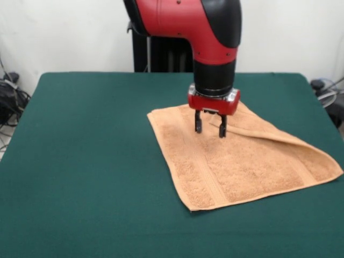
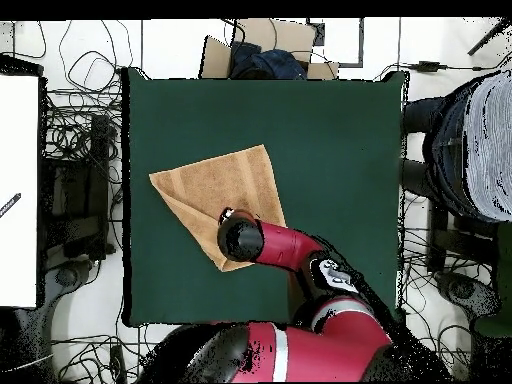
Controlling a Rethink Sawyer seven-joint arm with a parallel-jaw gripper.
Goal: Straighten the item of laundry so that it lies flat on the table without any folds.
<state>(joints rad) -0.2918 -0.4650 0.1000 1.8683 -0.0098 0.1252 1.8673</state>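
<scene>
towel (image 1: pixel 236 166) lies on the green table (image 1: pixel 91 161) with one edge folded over; spread tool (image 1: pixel 210 126) hovers there, likely to grip it.

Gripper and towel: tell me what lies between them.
Nothing. In the front view the open gripper hangs just over the towel, near its folded-over far edge, with no other object between; whether the tips touch the cloth is unclear.

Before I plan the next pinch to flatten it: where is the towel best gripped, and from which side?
Probably the folded-over flap: in the front view, the towel has a layer doubled back along its right side, ending near the right corner. Pinch that top layer's loose edge from above and draw it outward, away from the towel's middle. The gripper, open, hangs over the towel's far part on the table.
</scene>
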